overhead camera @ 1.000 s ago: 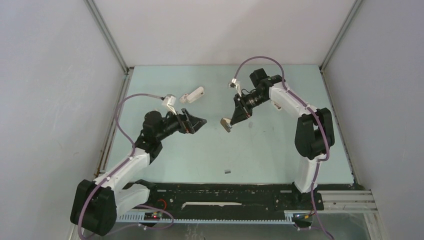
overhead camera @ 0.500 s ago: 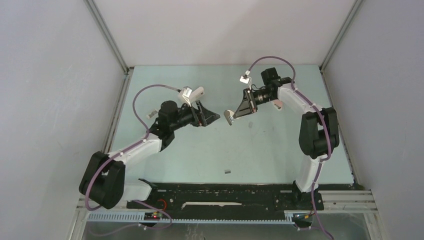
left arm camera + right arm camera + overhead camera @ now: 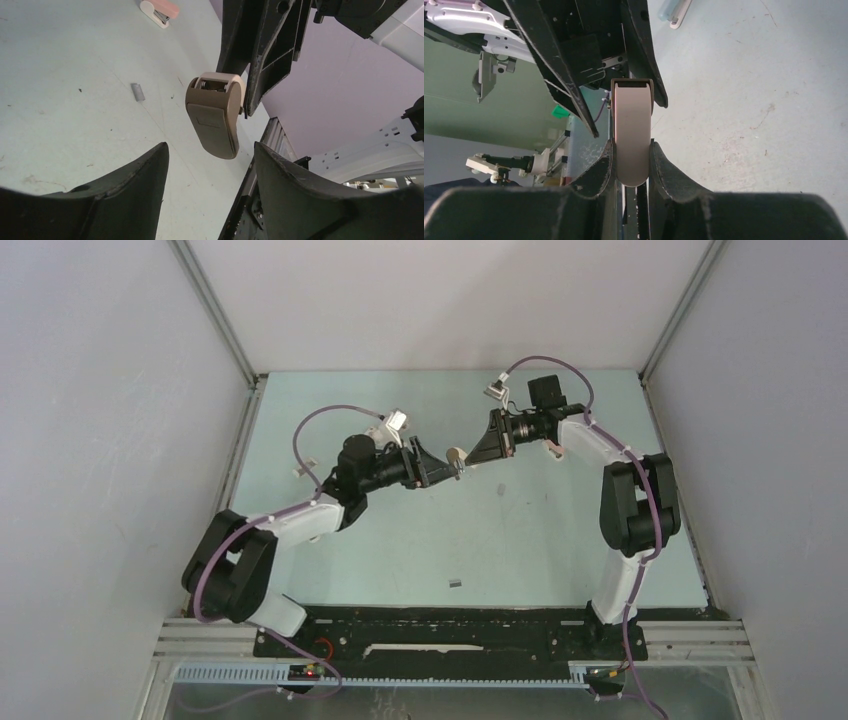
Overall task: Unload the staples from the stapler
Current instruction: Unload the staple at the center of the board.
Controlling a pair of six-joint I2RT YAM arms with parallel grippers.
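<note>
Staples lie as a grey strip on the bench beyond the left jaws. Only the left wrist view shows them close, with a pink stapler farther off. The right wrist view shows the right jaws clamped on the beige stapler. The left jaws gape wide on either side of its free end, apparently not touching it.

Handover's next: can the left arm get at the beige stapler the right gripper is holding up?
Probably yes. The left gripper stands open, a finger on either side of the free end of the beige stapler, with nothing between. The right gripper clamps only the other end.
</note>
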